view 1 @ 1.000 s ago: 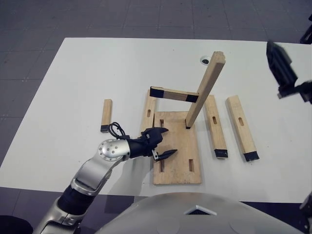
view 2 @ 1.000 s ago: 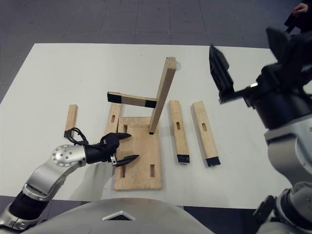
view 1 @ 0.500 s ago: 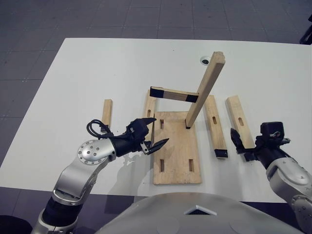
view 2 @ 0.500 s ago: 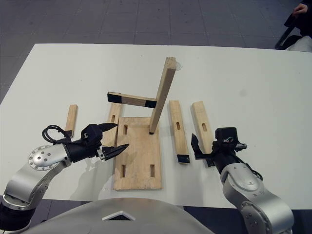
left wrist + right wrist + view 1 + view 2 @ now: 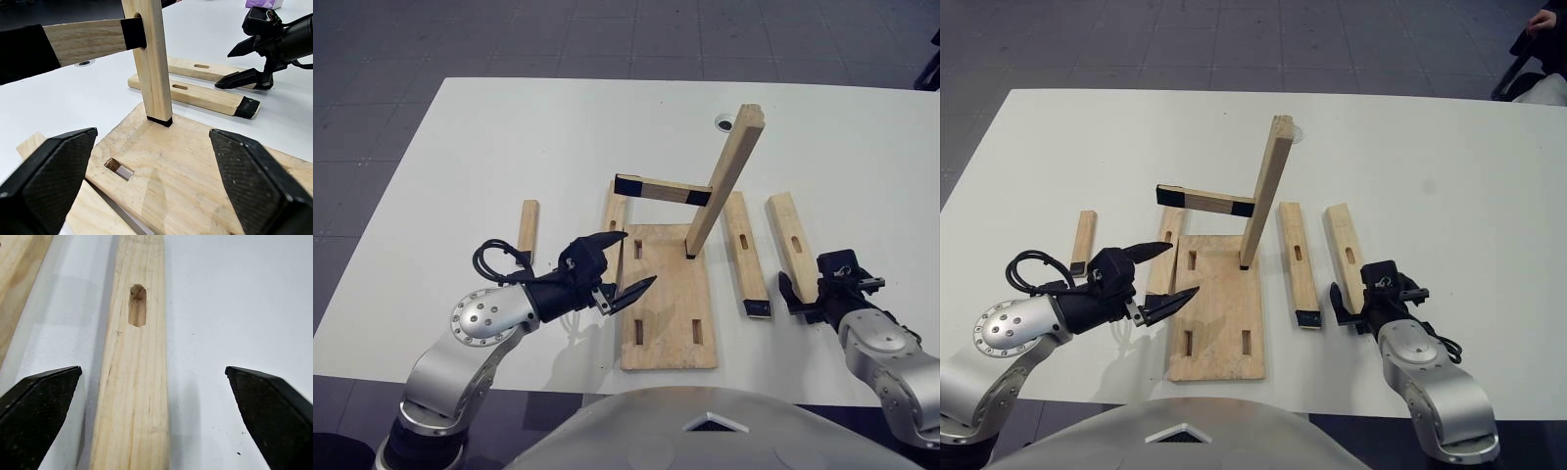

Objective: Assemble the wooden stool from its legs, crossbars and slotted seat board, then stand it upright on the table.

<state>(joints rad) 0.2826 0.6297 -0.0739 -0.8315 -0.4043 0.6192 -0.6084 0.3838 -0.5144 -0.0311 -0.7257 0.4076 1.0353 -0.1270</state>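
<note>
The slotted seat board (image 5: 668,299) lies flat near the table's front edge. One leg (image 5: 724,181) stands tilted in its far right slot, with a black-ended crossbar (image 5: 663,190) stuck through it and pointing left. Two loose legs (image 5: 744,253) (image 5: 798,255) lie to the right of the board. Another leg (image 5: 612,211) lies at its far left corner, beside it. A short crossbar (image 5: 527,231) lies further left. My left gripper (image 5: 636,258) hangs open over the board's left edge, holding nothing. My right gripper (image 5: 822,289) is open, straddling the near end of the rightmost leg (image 5: 134,372).
The white table (image 5: 509,147) has bare room at its back and left. A round cable hole (image 5: 724,121) sits behind the upright leg. The front edge runs just below the board and both arms.
My right arm has dropped from high at the right down to the near end of the rightmost leg. My left gripper has risen over the board's left edge and stayed open.
</note>
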